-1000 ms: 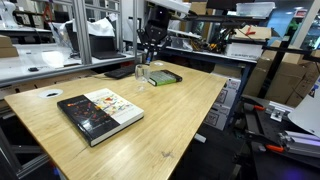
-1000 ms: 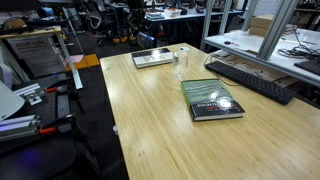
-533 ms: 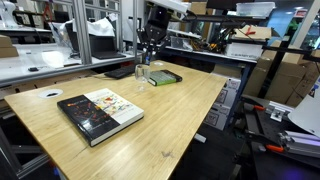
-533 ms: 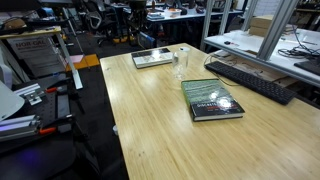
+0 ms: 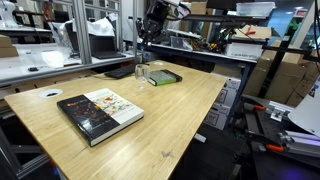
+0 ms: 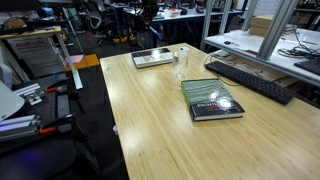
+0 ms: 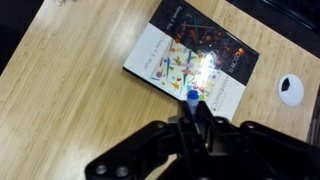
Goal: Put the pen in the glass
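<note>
**Pen held high over a pale wooden table**

A long table [image 5: 175,125] of pale wood grain fills the scene. It stands in a crowded workshop among metal-framed benches and cables, with stacked cardboard boxes [image 5: 285,72] to the right.

Toward the table's far end the glass [image 5: 142,76] stands upright, just beside a flat green book-like slab [image 5: 165,77]. Both exterior views show the pair close together, but whether they touch cannot be told. A book [image 5: 100,112] with a dark, colourful cover lies flat at the nearer end, well apart from the glass. In an exterior view a black keyboard [image 6: 255,80] runs along the table's right side.

The gripper [image 5: 149,30] hangs in the air well above the table. In the wrist view its dark fingers [image 7: 178,132] are clamped on the pen [image 7: 193,99]. The pen's blue end pokes out beyond the fingers, with a whitish part just behind it, and the book lies below on the wood. A small white round object [image 7: 291,89] is set into the wooden tabletop.
</note>
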`<state>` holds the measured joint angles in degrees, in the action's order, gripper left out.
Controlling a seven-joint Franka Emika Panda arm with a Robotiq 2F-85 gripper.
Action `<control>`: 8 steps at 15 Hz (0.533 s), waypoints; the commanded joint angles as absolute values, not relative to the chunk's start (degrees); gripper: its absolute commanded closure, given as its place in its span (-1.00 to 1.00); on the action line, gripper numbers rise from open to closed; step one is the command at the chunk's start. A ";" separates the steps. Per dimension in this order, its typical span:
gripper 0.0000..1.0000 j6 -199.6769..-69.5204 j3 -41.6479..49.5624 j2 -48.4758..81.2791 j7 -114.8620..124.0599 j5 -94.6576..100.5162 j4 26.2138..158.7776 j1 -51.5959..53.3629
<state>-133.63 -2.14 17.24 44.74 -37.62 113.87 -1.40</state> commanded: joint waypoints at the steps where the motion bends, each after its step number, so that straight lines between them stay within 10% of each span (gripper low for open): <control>1: 0.94 -126.80 -2.04 21.19 39.71 -45.06 107.58 -3.99; 8: 0.94 -123.23 1.19 27.11 37.93 -53.50 103.09 -6.18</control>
<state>-125.49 0.39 25.34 38.68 -50.26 105.20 -5.42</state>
